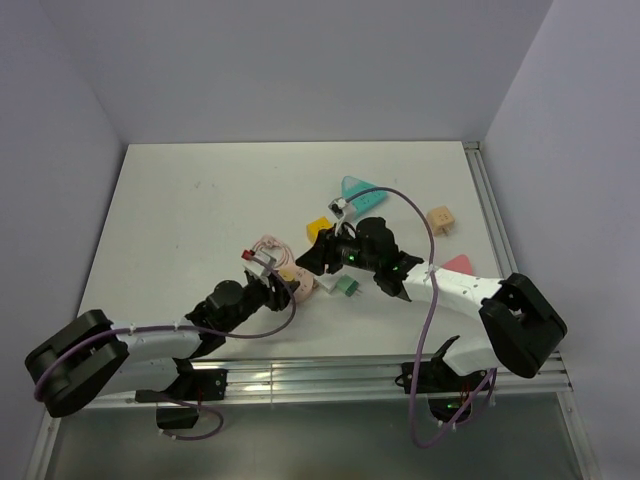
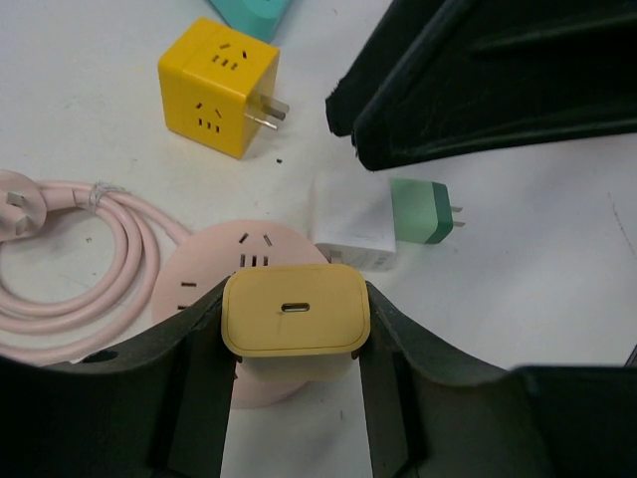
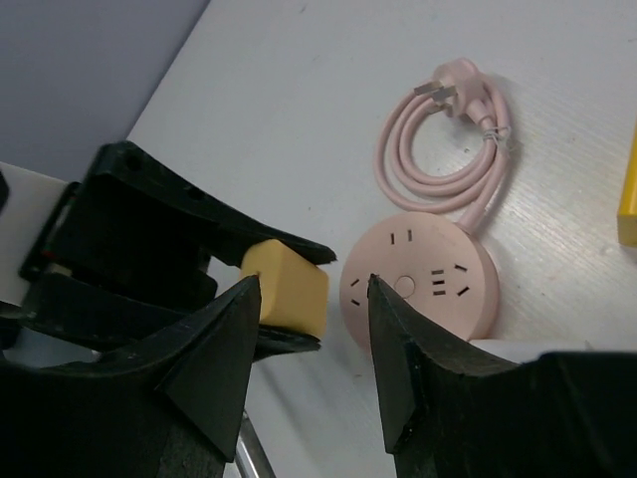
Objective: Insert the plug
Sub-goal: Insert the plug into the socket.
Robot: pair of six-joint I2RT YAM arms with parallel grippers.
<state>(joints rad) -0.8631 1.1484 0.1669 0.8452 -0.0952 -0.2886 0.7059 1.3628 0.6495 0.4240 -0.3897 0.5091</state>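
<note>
A white table (image 1: pixel 180 200) is seen, with both arms reaching in to its middle. The left gripper (image 2: pixel 296 299) is clamped on an orange-yellow square piece (image 3: pixel 289 289), gripped on two opposite sides, its slotted face turned to the wrist camera. The right gripper (image 3: pixel 313 299) is held with its fingers apart, and nothing is gripped between them. A round pink socket (image 3: pixel 418 284) lies close by the square piece; whether the two touch cannot be told. Its pink cable (image 3: pixel 438 149) is coiled beside it. A yellow cube (image 2: pixel 217 85) stands just beyond the socket. A white block (image 2: pixel 353 227) lies by the socket's rim. The plug (image 2: pixel 420 211) is found flat on the table against that block, prongs pointed away from it, near the right gripper and held by neither.
</note>
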